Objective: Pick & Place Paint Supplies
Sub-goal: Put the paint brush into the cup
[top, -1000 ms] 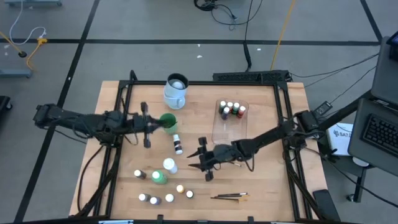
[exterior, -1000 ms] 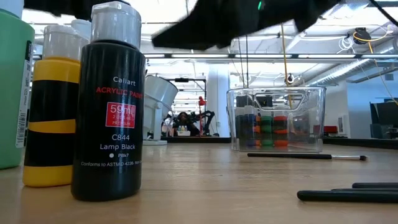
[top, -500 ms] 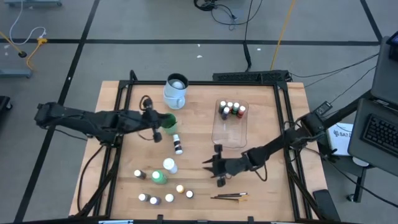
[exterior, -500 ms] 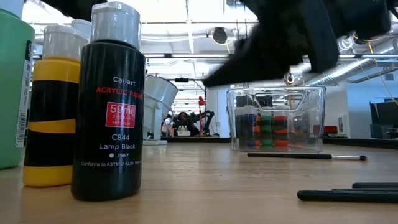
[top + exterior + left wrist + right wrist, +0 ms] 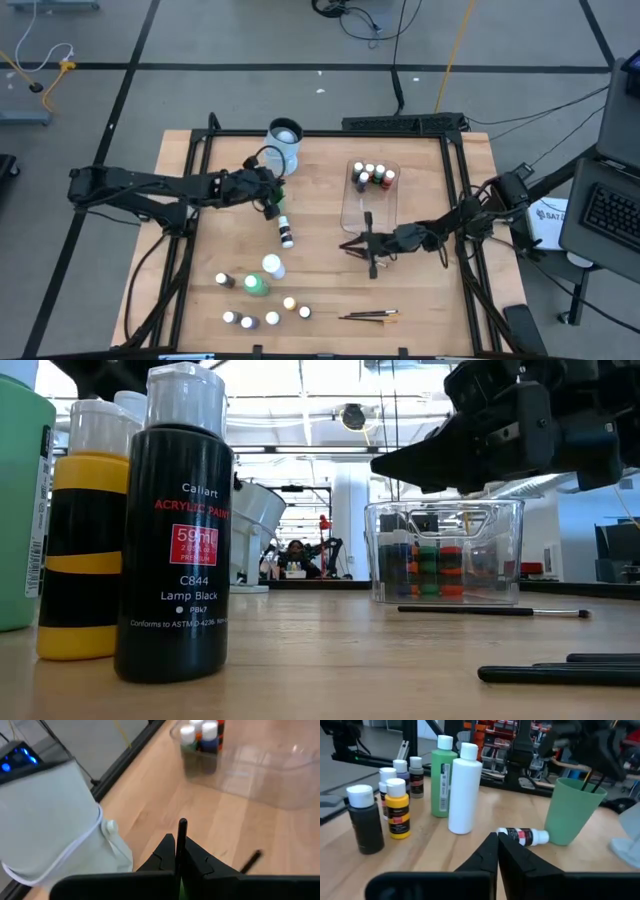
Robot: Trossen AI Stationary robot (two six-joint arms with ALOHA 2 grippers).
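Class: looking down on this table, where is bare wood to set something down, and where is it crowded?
Free: the far strip between the white-and-pale-blue mug and clear plastic tub; the near right corner beyond the thin dark brushes. Crowded: the near left, around the small white-capped bottles.

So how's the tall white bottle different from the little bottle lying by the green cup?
The tall white bottle stands upright; the little bottle lies on its side against the green cup. The white bottle is far larger. Its body is plain white, while the little one is white with a black and red label. Both have white caps and rest on the wooden table.
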